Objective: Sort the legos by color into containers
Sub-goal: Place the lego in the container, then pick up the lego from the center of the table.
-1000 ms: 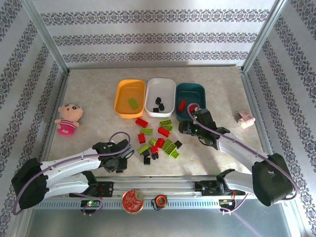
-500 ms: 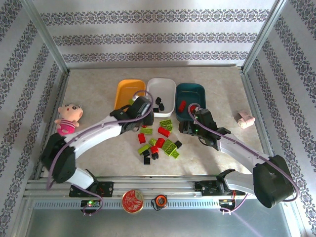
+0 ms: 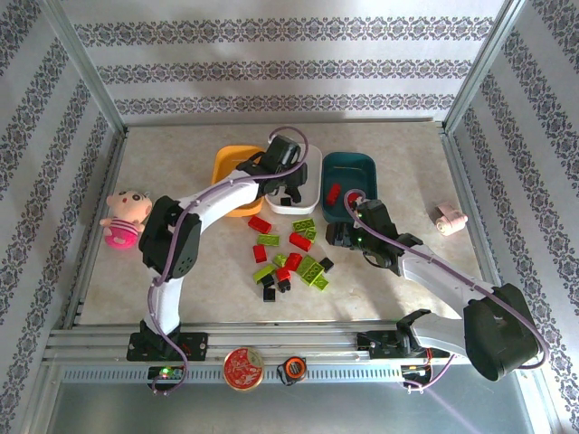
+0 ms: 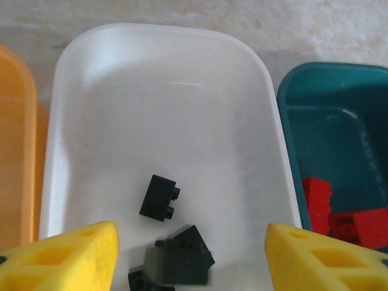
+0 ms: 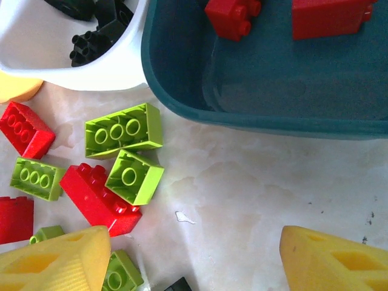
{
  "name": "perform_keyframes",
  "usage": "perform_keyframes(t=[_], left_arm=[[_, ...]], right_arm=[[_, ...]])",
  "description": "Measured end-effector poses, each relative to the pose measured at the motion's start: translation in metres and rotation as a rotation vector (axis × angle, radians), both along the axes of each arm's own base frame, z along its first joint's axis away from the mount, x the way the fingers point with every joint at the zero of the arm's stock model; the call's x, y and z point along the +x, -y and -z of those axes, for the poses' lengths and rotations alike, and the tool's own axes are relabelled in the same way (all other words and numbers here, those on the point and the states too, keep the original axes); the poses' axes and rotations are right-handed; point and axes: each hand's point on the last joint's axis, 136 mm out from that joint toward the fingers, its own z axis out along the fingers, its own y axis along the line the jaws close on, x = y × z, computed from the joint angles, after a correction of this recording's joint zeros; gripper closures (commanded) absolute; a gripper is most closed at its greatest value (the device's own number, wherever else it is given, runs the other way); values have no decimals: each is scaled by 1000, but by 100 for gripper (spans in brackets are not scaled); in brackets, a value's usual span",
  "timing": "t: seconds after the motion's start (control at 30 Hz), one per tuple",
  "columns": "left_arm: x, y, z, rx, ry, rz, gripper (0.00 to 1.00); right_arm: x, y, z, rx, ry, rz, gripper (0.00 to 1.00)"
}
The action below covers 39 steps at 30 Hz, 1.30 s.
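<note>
Black legos (image 4: 159,197) in white bin (image 4: 163,91), pink doll (image 3: 124,217) on table at left

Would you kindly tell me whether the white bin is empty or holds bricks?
Not empty: the white bin holds black bricks, visible on its floor.

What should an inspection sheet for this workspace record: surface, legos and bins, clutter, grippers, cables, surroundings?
Surface: beige marbled table.
Job's things: red, green and black legos loose mid-table; white bin holds black bricks; teal bin holds red bricks; orange-yellow bin partly covered by left arm.
Clutter: pink plush doll, round red tin, pink roll.
Grippers: left gripper open over white bin; right gripper open over table.
Cables: purple cables looping beside each gripper.
Surroundings: patterned walls, metal frame.
</note>
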Motion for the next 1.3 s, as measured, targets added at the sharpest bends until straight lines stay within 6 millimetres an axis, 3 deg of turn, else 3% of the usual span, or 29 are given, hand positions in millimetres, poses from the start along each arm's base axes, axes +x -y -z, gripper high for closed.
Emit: perform_keyframes(t=[0.1, 0.2, 0.33, 0.47, 0.57, 0.63, 0.8, 0.93, 1.1, 1.3], left_arm=[[1, 1, 0, -14, -8, 12, 23], [-7, 0, -13, -54, 7, 30, 19], [-50, -14, -45, -145, 42, 58, 16], [-99, -28, -68, -250, 86, 89, 15], [-134, -35, -59, -286, 71, 116, 14], [-155, -41, -42, -289, 37, 128, 7], [-192, -61, -15, -292, -11, 121, 0], [-207, -71, -3, -308, -26, 106, 0], [-218, -75, 14, -311, -68, 104, 0], [-221, -78, 8, -324, -46, 105, 0]], right_arm=[[-4, -5, 1, 2, -7, -21, 25], [-10, -9, 0, 2, -13, -40, 26], [-19, -15, -6, 9, -3, -70, 26], [-37, -21, 4, -8, -30, -115, 27], [-51, -29, 12, -27, -55, -168, 26], [-60, -38, 12, -39, -52, -218, 25], [-74, -54, 16, -105, -54, -304, 25], [-57, -59, 13, -151, -35, -291, 34], [-31, -77, 19, -185, -43, -302, 35], [-17, -80, 33, -210, -84, -305, 40]])
